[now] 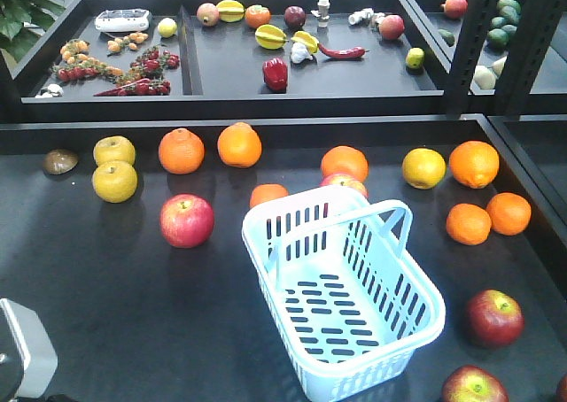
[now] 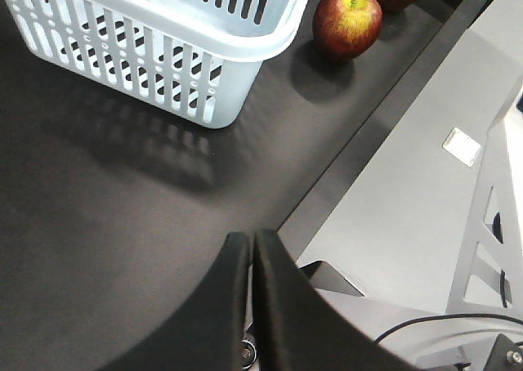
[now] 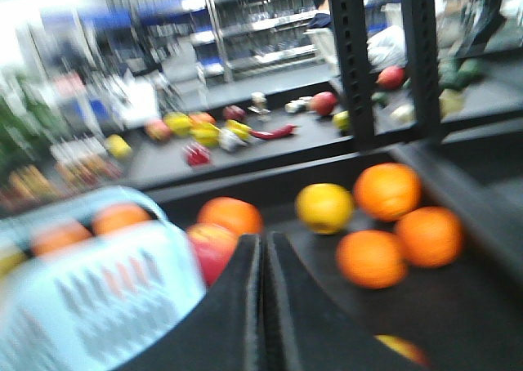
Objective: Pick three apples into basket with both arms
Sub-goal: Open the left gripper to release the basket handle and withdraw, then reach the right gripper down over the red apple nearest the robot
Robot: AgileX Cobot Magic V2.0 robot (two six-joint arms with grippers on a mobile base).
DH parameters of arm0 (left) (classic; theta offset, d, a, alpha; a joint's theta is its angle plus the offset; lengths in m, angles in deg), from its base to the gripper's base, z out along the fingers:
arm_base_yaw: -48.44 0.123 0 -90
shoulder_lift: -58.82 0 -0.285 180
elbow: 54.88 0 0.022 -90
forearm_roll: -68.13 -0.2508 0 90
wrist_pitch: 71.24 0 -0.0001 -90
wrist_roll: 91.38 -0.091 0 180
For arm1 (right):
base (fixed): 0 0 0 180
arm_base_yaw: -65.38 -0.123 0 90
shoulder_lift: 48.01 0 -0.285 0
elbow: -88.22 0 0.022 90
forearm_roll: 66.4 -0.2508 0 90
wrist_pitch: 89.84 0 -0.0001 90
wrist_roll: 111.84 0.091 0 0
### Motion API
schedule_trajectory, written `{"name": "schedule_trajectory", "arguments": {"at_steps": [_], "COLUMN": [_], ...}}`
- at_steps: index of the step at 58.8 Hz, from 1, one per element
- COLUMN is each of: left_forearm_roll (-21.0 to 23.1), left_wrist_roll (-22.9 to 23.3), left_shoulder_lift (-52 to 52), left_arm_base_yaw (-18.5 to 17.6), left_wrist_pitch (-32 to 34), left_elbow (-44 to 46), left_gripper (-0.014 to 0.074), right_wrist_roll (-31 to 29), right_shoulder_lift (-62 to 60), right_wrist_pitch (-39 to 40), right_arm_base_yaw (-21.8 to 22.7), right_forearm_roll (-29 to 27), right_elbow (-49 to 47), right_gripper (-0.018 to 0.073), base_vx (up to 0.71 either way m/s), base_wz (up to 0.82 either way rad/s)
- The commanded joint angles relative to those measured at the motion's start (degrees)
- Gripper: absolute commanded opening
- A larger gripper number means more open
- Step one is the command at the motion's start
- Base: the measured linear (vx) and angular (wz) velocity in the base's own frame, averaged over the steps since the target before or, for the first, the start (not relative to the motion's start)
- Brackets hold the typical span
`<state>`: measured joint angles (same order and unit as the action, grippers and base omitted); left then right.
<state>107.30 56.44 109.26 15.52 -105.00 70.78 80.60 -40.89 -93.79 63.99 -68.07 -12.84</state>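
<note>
Here, in the front view, the pale blue basket (image 1: pixel 390 282) sits at the centre of a black table (image 1: pixel 106 313). A dark red apple (image 1: pixel 494 318) lies to its right, a second dark apple (image 1: pixel 474 386) lies nearer the front edge, and a sliver at the right border (image 1: pixel 563 389) may be a third. Oranges (image 1: pixel 239 145) and a pink-red apple (image 1: pixel 186 220) lie further back.

In the left wrist view, the left gripper (image 2: pixel 250 239) hangs over bare table, its jaws pressed together and holding nothing. The basket's corner is at upper left, with a dark apple just beside it.

The right wrist view is blurred. The right gripper (image 3: pixel 263 240) has its jaws together and holds nothing. The basket is at lower left, with oranges beyond.
</note>
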Motion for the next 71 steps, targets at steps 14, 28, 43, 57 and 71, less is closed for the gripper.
{"name": "schedule_trajectory", "arguments": {"at_steps": [14,28,43,57,71], "left_forearm_roll": [2.1,2.1,1.8,2.0,2.0], "left_wrist_roll": [0.2,0.2,0.0,0.0,0.1], "left_shoulder_lift": [-0.2,-0.2,-0.2,-0.2,-0.2], "left_arm_base_yaw": [-0.3,-0.3,-0.3,-0.3,-0.3], "left_wrist_pitch": [2.7,2.6,7.0,8.9,7.1], "left_elbow": [1.4,1.4,1.4,1.4,1.4], "left_gripper": [-0.0006,-0.0006,-0.0006,-0.0006,-0.0006], "right_wrist_roll": [15.0,8.1,-10.2,-20.8,-19.9], "right_shoulder_lift": [-0.7,-0.4,17.0,38.6,48.7], "right_wrist_pitch": [7.1,-1.2,-35.8,-53.1,-49.2], "right_arm_base_yaw": [0.3,0.3,0.3,0.3,0.3], "right_forearm_roll": [-23.8,-20.5,-7.5,-6.2,-6.3], "right_elbow": [0.7,-6.6,-31.8,-41.3,-41.4], "right_gripper": [-0.0008,-0.0005,-0.0002,0.0267,0.0725], "base_vx": [0.00,0.00,0.00,0.00,0.00], "base_wz": [0.00,0.00,0.00,0.00,0.00]}}
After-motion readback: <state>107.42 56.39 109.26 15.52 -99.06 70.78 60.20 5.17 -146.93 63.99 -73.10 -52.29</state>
